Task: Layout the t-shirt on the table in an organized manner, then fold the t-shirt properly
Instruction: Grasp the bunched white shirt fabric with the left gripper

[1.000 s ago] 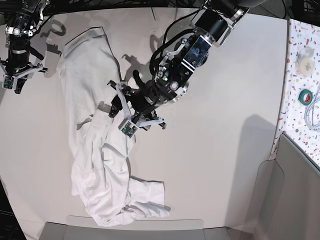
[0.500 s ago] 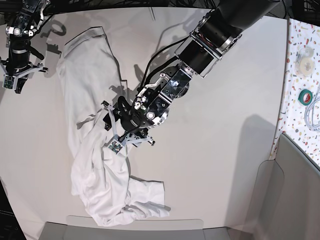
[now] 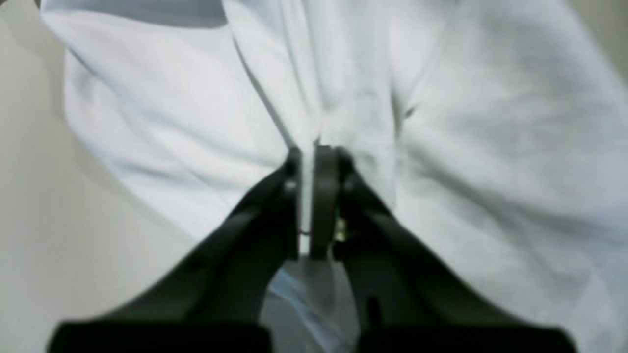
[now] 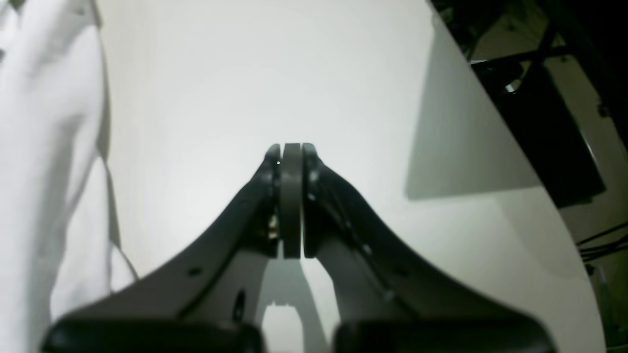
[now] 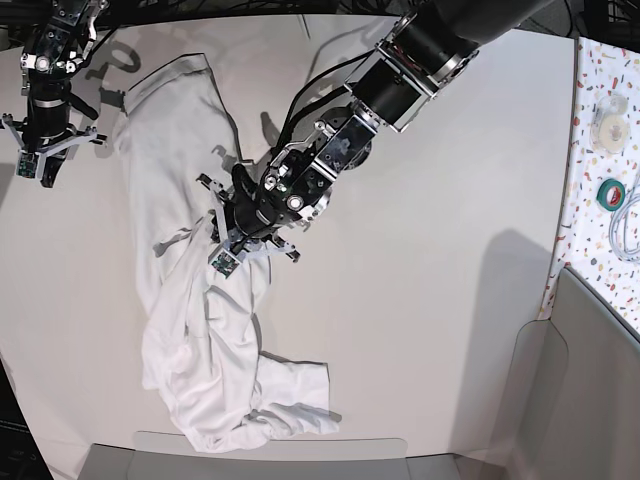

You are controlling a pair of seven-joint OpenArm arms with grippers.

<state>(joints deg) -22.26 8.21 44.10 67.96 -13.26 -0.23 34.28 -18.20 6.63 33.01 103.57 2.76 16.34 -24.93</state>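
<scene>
A white t-shirt (image 5: 190, 290) lies crumpled in a long, wrinkled band down the left half of the table (image 5: 440, 330), running from near the far-left corner toward the near edge, where one sleeve and hem bunch into loose folds. The left gripper (image 3: 314, 152) pinches a raised ridge of the cloth about midway along the band, its dark jaws drawn almost together with a thin fold of fabric caught between them; in the base view the same gripper (image 5: 238, 238) sits low on the shirt at the end of a black arm reaching in from the far edge. The right gripper (image 4: 290, 152) hangs over bare table beside the shirt's upper edge, its jaws pressed together on nothing; the base view places it (image 5: 38, 160) at the far-left corner, just apart from the cloth.

The tabletop is smooth, matte and off-white, crossed by the arms' soft shadows. Along its right edge runs a speckled terrazzo-patterned strip (image 5: 590, 180) bearing tape rolls (image 5: 608, 125), one of them green (image 5: 612, 193), and a pale cord. A grey panel (image 5: 590, 390) stands at the near-right corner. No brand, label or legible writing shows anywhere.
</scene>
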